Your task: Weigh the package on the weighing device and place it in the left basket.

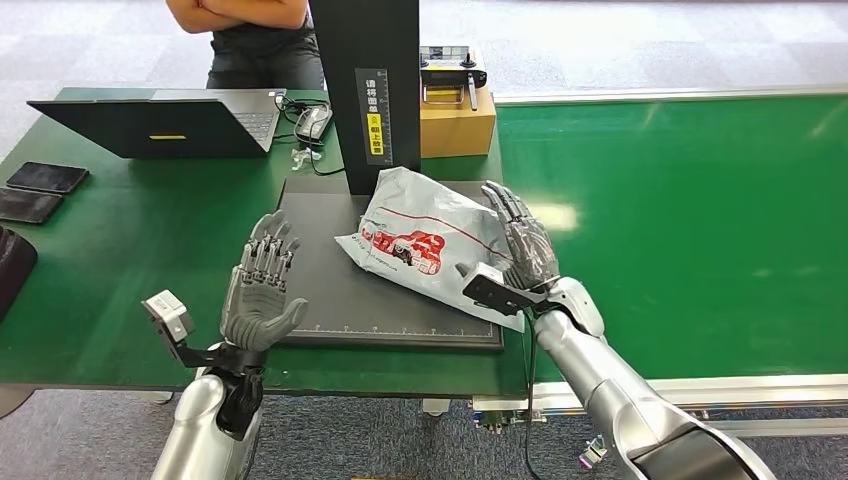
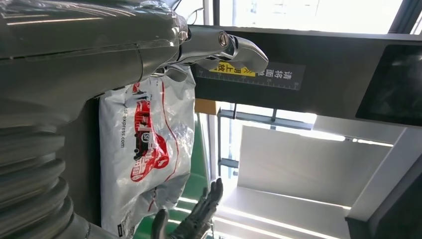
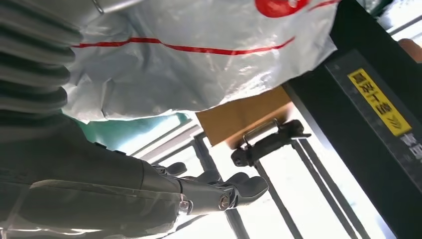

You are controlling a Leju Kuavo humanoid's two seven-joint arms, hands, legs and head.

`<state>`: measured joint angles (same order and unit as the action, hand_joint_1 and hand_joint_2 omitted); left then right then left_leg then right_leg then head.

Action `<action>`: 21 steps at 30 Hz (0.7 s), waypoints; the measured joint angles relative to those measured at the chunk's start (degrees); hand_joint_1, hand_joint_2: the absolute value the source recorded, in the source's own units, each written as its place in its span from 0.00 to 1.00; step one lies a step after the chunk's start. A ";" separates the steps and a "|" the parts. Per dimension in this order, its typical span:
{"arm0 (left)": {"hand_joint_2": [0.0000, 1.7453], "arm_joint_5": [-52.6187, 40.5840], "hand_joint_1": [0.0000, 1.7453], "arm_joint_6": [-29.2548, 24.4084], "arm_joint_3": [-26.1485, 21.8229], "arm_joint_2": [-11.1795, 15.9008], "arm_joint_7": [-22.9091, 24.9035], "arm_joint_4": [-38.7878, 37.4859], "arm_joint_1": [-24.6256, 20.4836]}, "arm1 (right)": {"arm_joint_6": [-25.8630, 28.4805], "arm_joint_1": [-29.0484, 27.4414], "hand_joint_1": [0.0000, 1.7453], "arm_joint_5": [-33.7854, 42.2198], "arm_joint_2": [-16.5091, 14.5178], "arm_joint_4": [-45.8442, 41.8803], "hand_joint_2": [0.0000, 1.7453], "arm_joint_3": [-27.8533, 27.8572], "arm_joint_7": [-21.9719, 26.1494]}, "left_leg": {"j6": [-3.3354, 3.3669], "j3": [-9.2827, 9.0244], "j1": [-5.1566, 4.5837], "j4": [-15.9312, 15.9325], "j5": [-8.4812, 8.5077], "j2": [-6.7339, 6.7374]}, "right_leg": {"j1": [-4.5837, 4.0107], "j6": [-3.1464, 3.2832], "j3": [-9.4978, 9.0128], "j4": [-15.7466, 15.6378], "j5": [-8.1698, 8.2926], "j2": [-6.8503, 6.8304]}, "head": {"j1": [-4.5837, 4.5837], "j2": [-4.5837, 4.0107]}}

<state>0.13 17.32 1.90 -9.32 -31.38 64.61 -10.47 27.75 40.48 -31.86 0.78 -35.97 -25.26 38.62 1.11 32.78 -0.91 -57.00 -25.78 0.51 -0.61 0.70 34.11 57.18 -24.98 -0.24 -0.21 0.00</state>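
The package [image 1: 425, 232] is a white plastic mailer bag with red print, lying on the right part of the black weighing platform [image 1: 330, 290], beside the dark upright post [image 1: 365, 90]. My right hand [image 1: 522, 245] stands at the bag's right edge with fingers stretched out, close against it and gripping nothing. My left hand [image 1: 262, 285] hovers open over the platform's left edge, fingers spread, well apart from the bag. The left wrist view shows the bag [image 2: 144, 154] flat on the platform and my right hand [image 2: 196, 216] beyond it. The bag [image 3: 199, 59] fills the right wrist view's upper part.
A laptop [image 1: 160, 122], a mouse [image 1: 312, 122] and two phones [image 1: 45, 178] lie on the green table to the left. A cardboard box [image 1: 457, 120] with a device on top stands behind the scale. The green conveyor belt [image 1: 690, 220] stretches right. A person [image 1: 255, 40] stands behind the table.
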 joint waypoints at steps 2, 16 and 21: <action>1.00 0.05 0.00 -0.02 -0.01 0.06 0.10 0.00 0.03 | -0.10 -0.73 0.00 1.63 -0.11 -1.43 1.00 0.18 0.01 | 0.00 0.00 0.00 0.00 0.00 0.00 | 0.00 0.00 0.00 0.00 0.00 0.00 | -0.01 0.00; 1.00 0.90 0.00 1.20 -0.02 0.45 0.37 0.00 -0.18 | -3.69 -6.61 0.00 12.67 -0.19 -14.23 1.00 1.92 -0.25 | 0.00 0.00 0.00 0.00 0.00 0.00 | 0.00 0.00 0.00 0.00 0.00 0.00 | -0.01 0.00; 1.00 1.11 0.00 2.17 0.06 0.64 0.16 0.00 0.44 | -17.09 -12.04 0.00 20.21 -0.13 -20.92 1.00 5.26 -4.18 | 0.00 0.00 0.00 0.00 -0.01 -0.03 | 0.00 -0.01 0.00 -0.01 -0.02 -0.03 | -0.01 0.00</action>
<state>1.24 19.49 1.96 -8.68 -31.22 64.61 -10.04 10.66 28.44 -11.65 0.64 -56.89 -20.00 34.44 1.11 32.78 -0.91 -57.00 -25.79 0.48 -0.61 0.69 34.12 57.18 -25.00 -0.26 -0.22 0.00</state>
